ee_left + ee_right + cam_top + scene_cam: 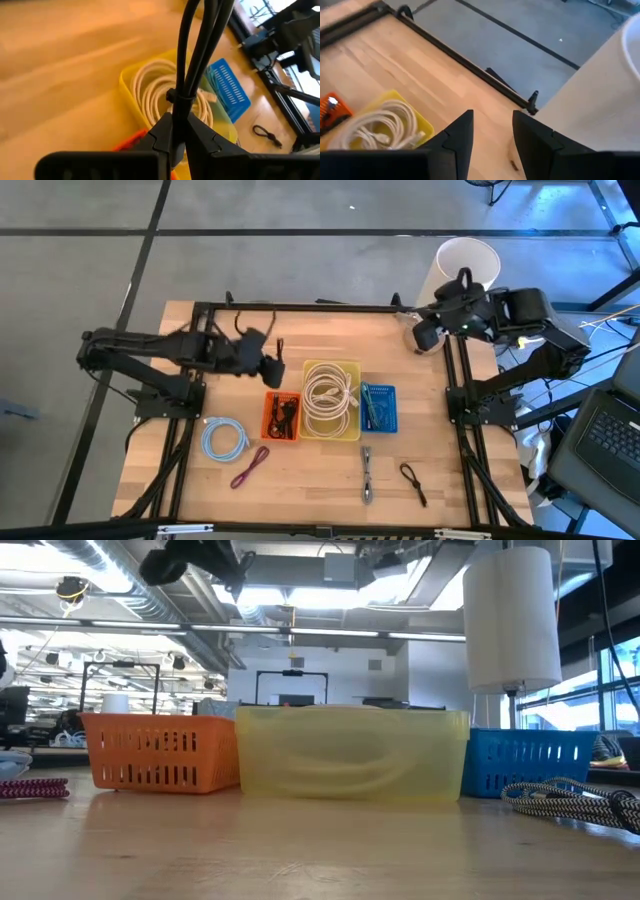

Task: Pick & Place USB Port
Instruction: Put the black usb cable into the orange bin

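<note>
Above the wooden table [420, 420], just behind the row of three baskets, the left gripper [271, 370] hangs clenched on a bundled black cable [192, 65], whose long axis rises straight up out of the fingers. By this reading the orange basket [281, 418] lies just beneath and slightly forward of it. Well apart at the far right corner, the right gripper [492, 140] waits, fingers parted and empty.

An open-plan lab: exposed ceiling ducts [120, 595], strip lights, distant workbenches.
</note>
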Controlling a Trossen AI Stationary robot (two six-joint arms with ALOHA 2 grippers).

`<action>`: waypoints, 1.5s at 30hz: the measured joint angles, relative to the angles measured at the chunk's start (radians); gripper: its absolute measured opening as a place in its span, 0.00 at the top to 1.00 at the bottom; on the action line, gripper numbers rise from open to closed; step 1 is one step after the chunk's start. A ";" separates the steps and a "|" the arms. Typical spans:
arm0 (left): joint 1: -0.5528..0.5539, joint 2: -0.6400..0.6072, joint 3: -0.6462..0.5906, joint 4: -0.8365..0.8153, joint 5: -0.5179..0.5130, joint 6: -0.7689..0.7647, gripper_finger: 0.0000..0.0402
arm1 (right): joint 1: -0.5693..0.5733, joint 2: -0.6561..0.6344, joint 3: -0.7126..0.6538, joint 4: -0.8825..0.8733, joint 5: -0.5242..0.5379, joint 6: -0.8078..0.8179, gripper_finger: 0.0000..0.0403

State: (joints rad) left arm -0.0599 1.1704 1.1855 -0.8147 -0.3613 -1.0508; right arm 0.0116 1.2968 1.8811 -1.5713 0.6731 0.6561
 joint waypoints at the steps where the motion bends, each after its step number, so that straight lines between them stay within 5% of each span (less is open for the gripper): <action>1: -0.024 0.013 -0.006 -0.002 -0.021 -0.048 0.94 | 0.000 0.000 -0.009 0.000 0.000 -0.015 0.65; 15: -0.219 0.280 -0.070 0.000 0.001 -0.481 0.95 | -0.002 -0.004 -0.143 -0.001 0.008 -0.141 0.65; 29: -0.193 0.543 -0.066 0.007 0.181 -0.399 0.95 | -0.002 -0.047 -0.154 0.000 0.008 -0.110 0.65; 45: -0.122 0.580 -0.068 0.035 0.187 -0.289 0.93 | -0.002 -0.072 -0.154 0.000 0.007 -0.092 0.65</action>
State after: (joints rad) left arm -0.1821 1.7500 1.1179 -0.7795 -0.1745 -1.3396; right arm 0.0097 1.2247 1.7271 -1.5711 0.6804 0.5639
